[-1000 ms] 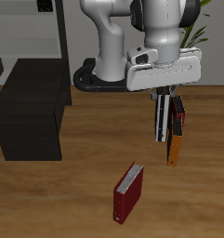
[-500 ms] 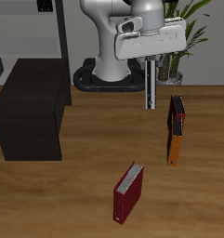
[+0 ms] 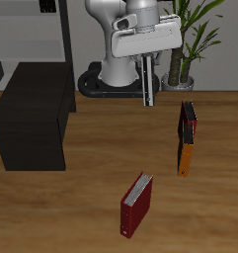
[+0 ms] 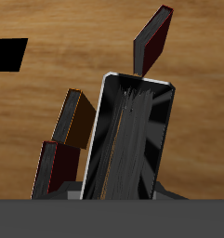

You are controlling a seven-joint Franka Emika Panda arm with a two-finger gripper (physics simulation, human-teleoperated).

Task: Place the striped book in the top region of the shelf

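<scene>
My gripper is shut on the striped book, which hangs upright from the fingers, well above the table, in front of the robot base. In the wrist view the striped book fills the middle, its black-and-white cover seen close up. The black shelf stands on the table apart from the gripper, with its flat top bare; it is out of the wrist view.
A dark red book stands near the table's front edge and also shows in the wrist view. An orange-and-black book stands farther back. A pale-grey rack rises behind the shelf. A potted plant stands at the back.
My gripper has lifted the striped book higher and carried it sideways toward the shelf, away from the orange-and-black book. The other books have not moved.
</scene>
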